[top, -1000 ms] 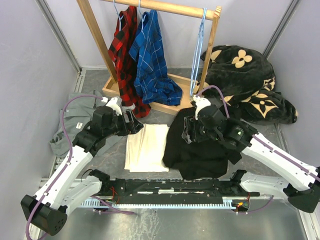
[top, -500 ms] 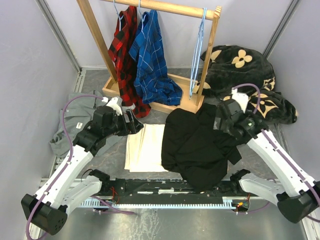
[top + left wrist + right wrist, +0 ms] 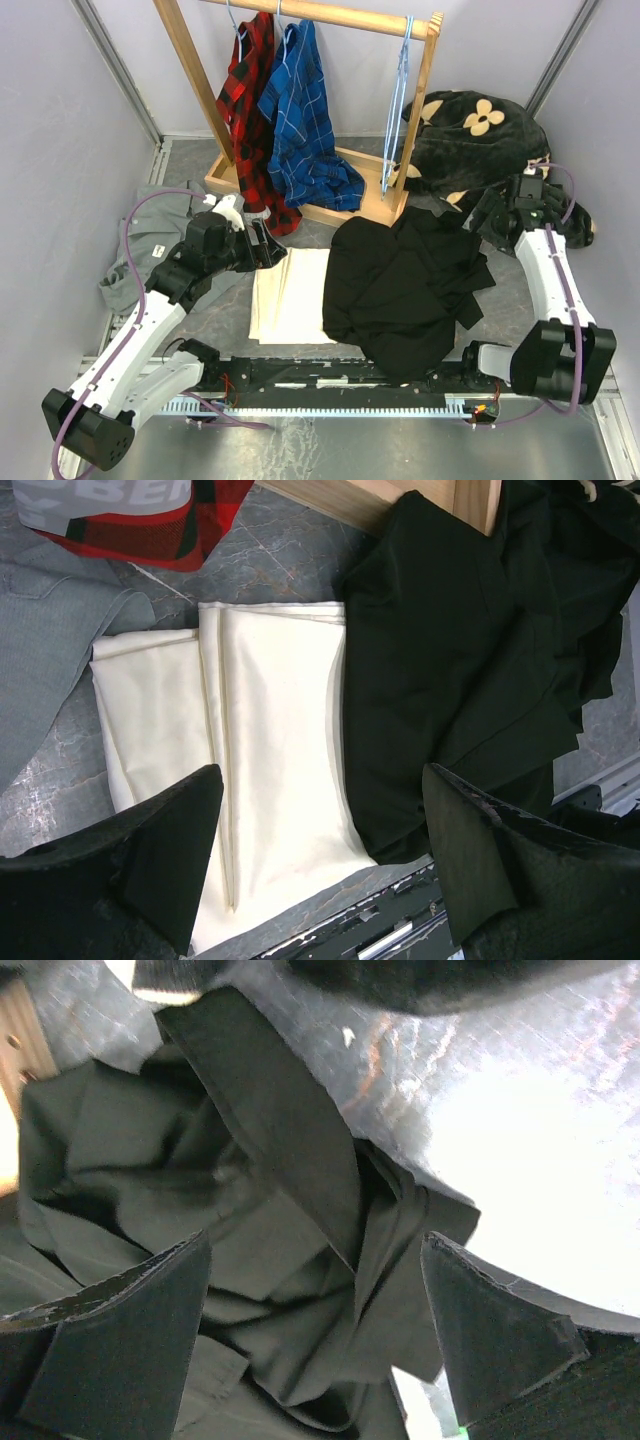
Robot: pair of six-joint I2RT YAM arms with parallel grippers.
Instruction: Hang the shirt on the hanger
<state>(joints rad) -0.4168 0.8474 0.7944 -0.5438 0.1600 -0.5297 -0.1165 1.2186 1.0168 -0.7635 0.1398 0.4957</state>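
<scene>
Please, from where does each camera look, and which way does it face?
Top: above and behind the arms, looking down on rack and shirt; both arms show.
Left wrist: on the left arm, looking down at cloth and shirt; open left claw shows.
Right wrist: faces the shirt; open right claw shows.
Shared: the shirt.

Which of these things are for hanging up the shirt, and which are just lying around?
For the job:
black shirt
light-blue wire hanger, hanging on the wooden rack

Just lying about:
red plaid shirt
blue plaid shirt
cream cloth
grey shirt
flowered black blanket
</scene>
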